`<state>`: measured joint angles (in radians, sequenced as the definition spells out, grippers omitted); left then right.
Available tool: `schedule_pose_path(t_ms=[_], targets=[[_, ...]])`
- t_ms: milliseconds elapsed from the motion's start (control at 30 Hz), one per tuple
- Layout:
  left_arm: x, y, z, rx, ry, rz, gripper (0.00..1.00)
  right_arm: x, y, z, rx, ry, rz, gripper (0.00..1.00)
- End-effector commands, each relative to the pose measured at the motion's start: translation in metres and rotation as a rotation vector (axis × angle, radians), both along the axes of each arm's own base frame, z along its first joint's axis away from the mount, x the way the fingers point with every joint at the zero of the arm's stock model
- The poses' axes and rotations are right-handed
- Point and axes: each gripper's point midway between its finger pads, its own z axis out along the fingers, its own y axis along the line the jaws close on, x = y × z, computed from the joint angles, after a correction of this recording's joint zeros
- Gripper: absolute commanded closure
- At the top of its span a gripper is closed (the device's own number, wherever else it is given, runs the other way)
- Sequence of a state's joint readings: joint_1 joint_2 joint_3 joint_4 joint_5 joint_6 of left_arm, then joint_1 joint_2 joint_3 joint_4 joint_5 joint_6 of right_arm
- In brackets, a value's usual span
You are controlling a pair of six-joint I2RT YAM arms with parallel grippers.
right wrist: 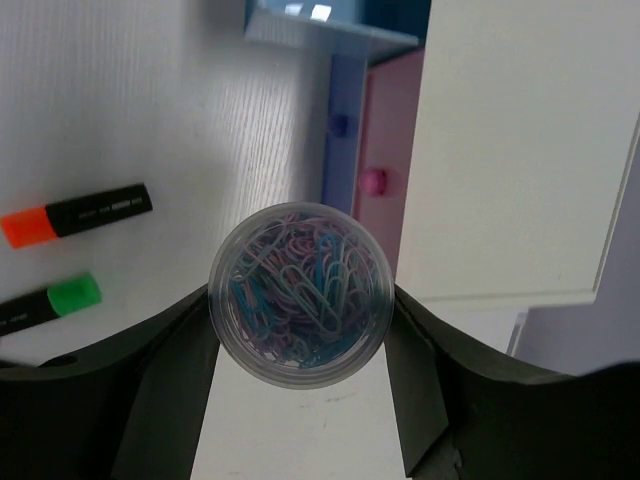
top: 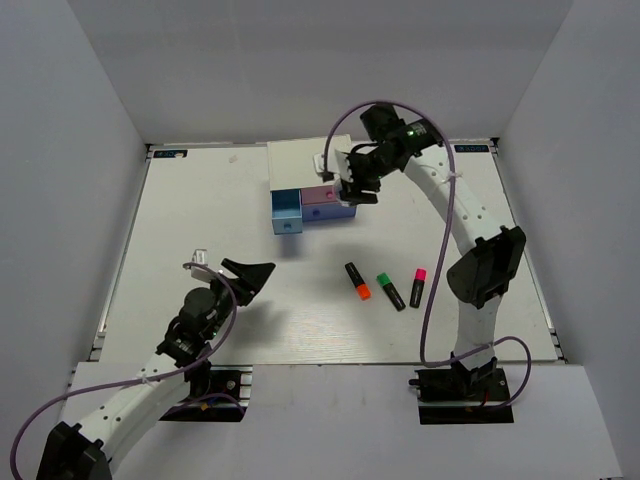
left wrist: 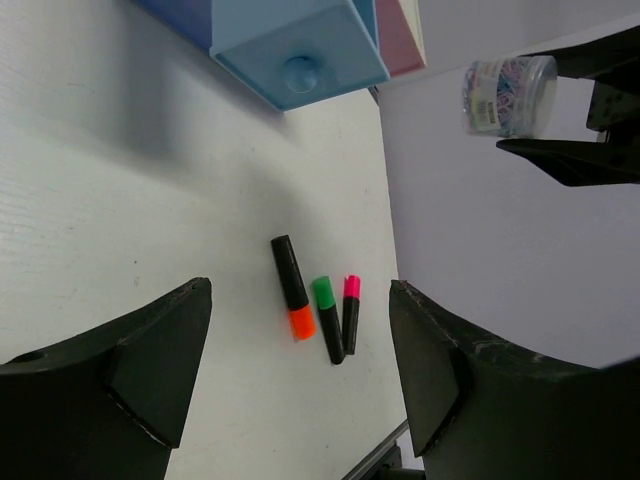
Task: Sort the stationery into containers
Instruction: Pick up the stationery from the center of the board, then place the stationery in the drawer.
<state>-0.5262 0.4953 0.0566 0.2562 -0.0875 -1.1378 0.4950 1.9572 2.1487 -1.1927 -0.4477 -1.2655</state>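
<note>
Jar of paperclips [right wrist: 300, 285] sits clamped in right end effector [right wrist: 300, 305].

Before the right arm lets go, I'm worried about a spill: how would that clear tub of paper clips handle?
The tub looks like smooth round plastic, so it may slip between the fingers or roll if laid sideways. Packed with loose clips, it's probably weighty for its size, and they could scatter if it tips.
</note>
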Motion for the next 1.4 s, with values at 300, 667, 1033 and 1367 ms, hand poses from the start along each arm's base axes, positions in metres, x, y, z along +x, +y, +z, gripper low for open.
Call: schedule_pose_path(t_ms=[300,667,1033,1367], targets=[[-0.011,0.003,-0.001,0.040,-0.053,-0.028,0.18,-0.027,0.059,0.046,0.187,-0.128,0.074,0.78],[0.009,-0.045,0.102,-0.098,-0.296,-0.202,0.13,-0.112,0.078,0.045,0.302,0.034,0.285,0.78],[0.009,-0.052,0.134,-0.149,-0.360,-0.232,0.09,-0.145,0.089,0.034,0.327,0.103,0.318,0.78],[0.007,-0.062,0.128,-0.141,-0.325,-0.290,0.08,-0.159,0.116,0.036,0.362,0.120,0.353,0.78]])
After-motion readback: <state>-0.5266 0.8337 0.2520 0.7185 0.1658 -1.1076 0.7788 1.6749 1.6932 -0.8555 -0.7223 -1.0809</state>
